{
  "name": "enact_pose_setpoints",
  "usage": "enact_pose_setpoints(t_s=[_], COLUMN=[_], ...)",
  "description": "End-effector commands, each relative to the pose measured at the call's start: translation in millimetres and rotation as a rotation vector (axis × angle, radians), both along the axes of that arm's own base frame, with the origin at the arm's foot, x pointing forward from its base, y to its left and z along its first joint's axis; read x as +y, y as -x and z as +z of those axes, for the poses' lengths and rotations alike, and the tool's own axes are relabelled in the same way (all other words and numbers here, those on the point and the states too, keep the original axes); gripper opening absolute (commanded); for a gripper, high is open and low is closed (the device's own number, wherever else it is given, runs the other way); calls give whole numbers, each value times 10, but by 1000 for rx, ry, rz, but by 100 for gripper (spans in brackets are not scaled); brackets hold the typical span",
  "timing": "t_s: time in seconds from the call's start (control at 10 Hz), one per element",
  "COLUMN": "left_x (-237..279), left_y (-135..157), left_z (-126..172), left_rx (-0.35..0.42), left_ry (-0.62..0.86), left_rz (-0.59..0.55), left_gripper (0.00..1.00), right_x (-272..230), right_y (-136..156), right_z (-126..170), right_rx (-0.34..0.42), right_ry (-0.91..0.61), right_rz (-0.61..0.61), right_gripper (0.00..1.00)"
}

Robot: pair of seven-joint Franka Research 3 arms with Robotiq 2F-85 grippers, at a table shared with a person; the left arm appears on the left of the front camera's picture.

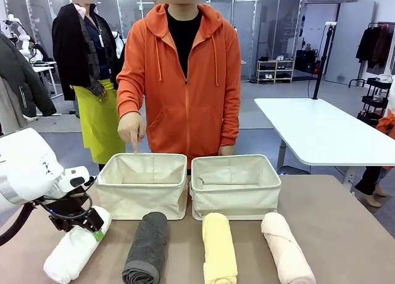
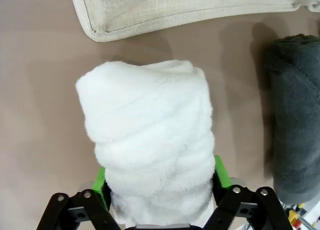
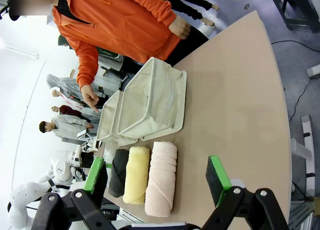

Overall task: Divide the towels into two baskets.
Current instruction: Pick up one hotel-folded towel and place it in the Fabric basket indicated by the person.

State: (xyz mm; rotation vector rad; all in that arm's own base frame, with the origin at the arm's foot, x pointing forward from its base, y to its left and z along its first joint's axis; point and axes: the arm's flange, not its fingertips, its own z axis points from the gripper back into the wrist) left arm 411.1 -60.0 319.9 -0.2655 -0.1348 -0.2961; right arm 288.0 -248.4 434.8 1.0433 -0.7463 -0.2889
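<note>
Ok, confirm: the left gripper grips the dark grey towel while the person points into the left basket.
No: the left gripper grips the white towel, not the dark grey towel, as the left wrist view shows. The rest holds.

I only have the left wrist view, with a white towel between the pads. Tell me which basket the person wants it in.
Observer: The person's hand points down at the rim of the left basket, the one nearest the white towel.
Operator: Report what's inside the baskets.
Observer: The left basket and the right basket both look empty.
Operator: List the towels outside my view.
Observer: A yellow towel and a pink towel lie on the table in front of the right basket.
</note>
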Motion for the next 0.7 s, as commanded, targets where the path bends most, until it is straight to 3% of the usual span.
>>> enact_pose_setpoints(t_s=[0.0, 0.1, 0.2, 0.3, 0.4, 0.6], left_x=[34, 36, 35, 28, -9, -149], left_y=[649, 657, 661, 665, 690, 794], left_z=[-168, -156, -154, -118, 74, 832], left_rx=[-15, -16, -16, -21, -43, -155], left_ry=[-32, -32, -33, -37, -50, -46], left_rz=[28, 27, 27, 27, -4, -165], left_gripper=[62, 57, 42, 37, 28, 28], right_x=[3, 3, 3, 3, 3, 3], right_y=[12, 12, 12, 12, 12, 12], right_z=[19, 19, 19, 19, 19, 19], right_rx=[-12, -12, -12, -12, -12, -12], right_ry=[-6, -6, -6, -6, -6, -6], right_rz=[2, 2, 2, 2, 2, 2], right_gripper=[100, 100, 100, 100, 100, 100])
